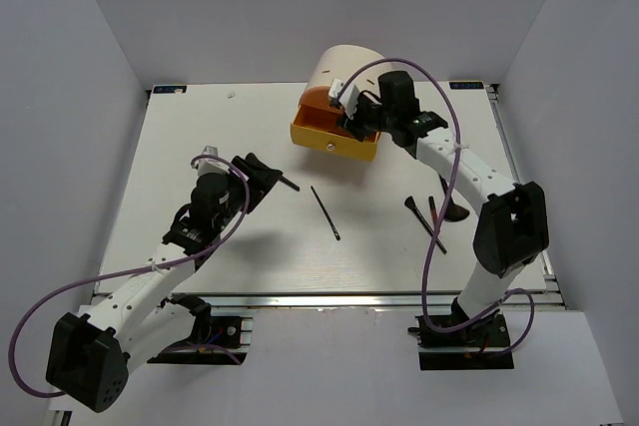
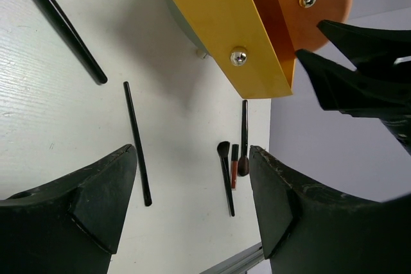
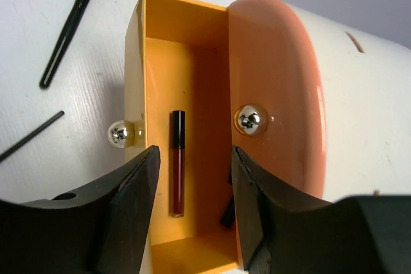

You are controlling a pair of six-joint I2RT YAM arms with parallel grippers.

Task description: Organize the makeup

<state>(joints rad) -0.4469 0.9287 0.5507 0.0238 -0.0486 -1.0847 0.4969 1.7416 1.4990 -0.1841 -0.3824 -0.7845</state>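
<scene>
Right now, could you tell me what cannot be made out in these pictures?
- Top view: drawer contents, hidden by the right gripper.
- Right wrist view: dark item in the drawer, mostly behind a finger.
- Left wrist view: case cut off by the top edge.

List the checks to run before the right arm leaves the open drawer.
1. Red-and-black stick lies flat inside the drawer: ok.
2. Right gripper jaws apart, not closed on the stick: ok.
3. Left gripper open, holding nothing: ok.
4. All makeup stored: not ok; slim black stick and brushes lie on the table.
5. Dark shape at the drawer's near end: cannot tell what it is.
</scene>
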